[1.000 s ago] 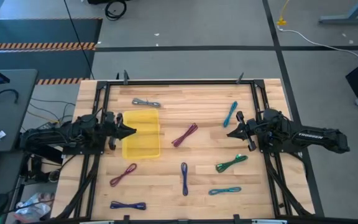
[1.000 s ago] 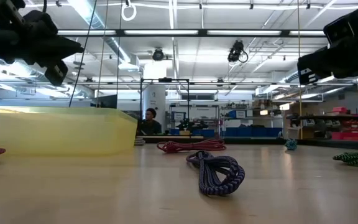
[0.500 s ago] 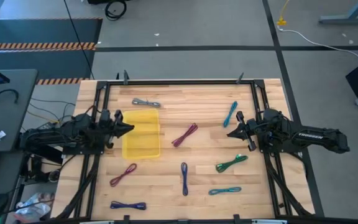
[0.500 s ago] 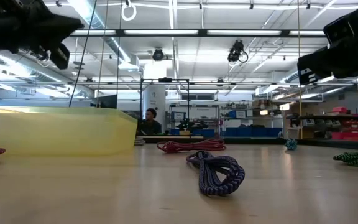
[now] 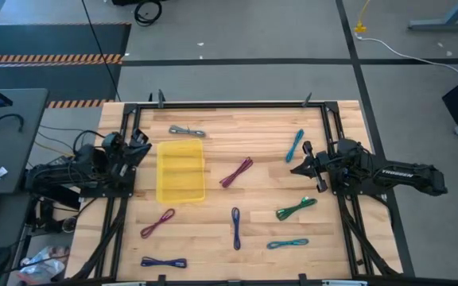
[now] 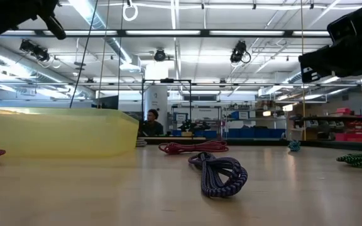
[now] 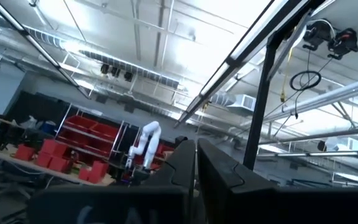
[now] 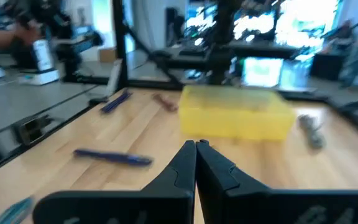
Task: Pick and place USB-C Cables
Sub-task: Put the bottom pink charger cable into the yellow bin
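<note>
Several short USB-C cable bundles lie flat on the wooden table: grey (image 5: pixel 187 131), teal (image 5: pixel 294 145), maroon (image 5: pixel 236 171), green (image 5: pixel 296 209), dark blue (image 5: pixel 235 227) and others along the near side. My left gripper (image 5: pixel 141 148) is shut and holds nothing. It is raised at the table's left edge beside the yellow tray (image 5: pixel 181 171), and in its wrist view the fingers (image 7: pixel 196 144) point up at the ceiling. My right gripper (image 5: pixel 294 169) is shut and holds nothing. It hovers level at the right side between the teal and green cables, pointing toward the tray (image 8: pixel 236 113).
A black frame (image 5: pixel 229 105) runs along the table's edges. In the low view the blue cable (image 6: pixel 219 172) lies nearest, with the maroon one (image 6: pixel 193 147) behind it and the tray wall (image 6: pixel 61 132) at left. Bare wood lies between the cables mid-table.
My left gripper has tipped upward and risen. Its fingertips have drawn back from over the tray's left rim toward the table's left edge. It has stayed shut. The cables and the right arm have not moved.
</note>
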Controlling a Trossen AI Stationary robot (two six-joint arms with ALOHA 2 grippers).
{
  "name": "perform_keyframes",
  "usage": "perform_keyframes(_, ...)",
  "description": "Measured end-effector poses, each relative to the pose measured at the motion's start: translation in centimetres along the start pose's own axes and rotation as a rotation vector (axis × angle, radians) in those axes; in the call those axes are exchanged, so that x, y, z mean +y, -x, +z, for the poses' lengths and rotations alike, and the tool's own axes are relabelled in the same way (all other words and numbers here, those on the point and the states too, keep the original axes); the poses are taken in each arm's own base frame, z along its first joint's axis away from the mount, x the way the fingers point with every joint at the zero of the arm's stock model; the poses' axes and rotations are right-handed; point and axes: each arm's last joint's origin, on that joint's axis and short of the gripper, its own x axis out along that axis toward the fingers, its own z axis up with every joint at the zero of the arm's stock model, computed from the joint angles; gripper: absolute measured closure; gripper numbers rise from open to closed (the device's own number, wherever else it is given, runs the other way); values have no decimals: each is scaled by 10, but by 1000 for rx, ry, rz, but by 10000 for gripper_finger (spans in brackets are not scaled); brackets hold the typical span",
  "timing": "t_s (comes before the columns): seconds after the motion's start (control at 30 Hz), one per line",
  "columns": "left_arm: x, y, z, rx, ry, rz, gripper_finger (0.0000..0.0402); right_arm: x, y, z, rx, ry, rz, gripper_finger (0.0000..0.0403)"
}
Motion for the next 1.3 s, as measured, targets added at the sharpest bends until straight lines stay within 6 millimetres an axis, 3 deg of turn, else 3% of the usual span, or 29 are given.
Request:
perform_keyframes(0.2, 1, 0, 1, -22, 40, 34, 377, 0, 4, 29, -282, -12, -8, 391)
perform_keyframes(0.4, 3, 0, 2, -59, 11, 108, 377, 10, 28, 71, -748, 94, 48, 391)
perform_keyframes(0.57, 4, 0, 3, -70, 0, 136, 377, 16, 45, 85, -969, 5, 119, 391)
perform_keyframes(0.77, 10, 1, -1, -72, -10, 304, 383, 18, 47, 86, -985, 0, 155, 391)
perform_keyframes(0.97, 22, 7, -20, 77, -3, 527, 386, 18, 47, 86, -967, -116, 232, 391)
perform_keyframes(1.17, 24, 6, -28, 165, 34, 548, 373, 16, 44, 84, -945, -140, 195, 391)
perform_keyframes(1.3, 19, -5, -20, 316, 28, 535, 375, 10, 39, 81, -929, -149, 52, 391)
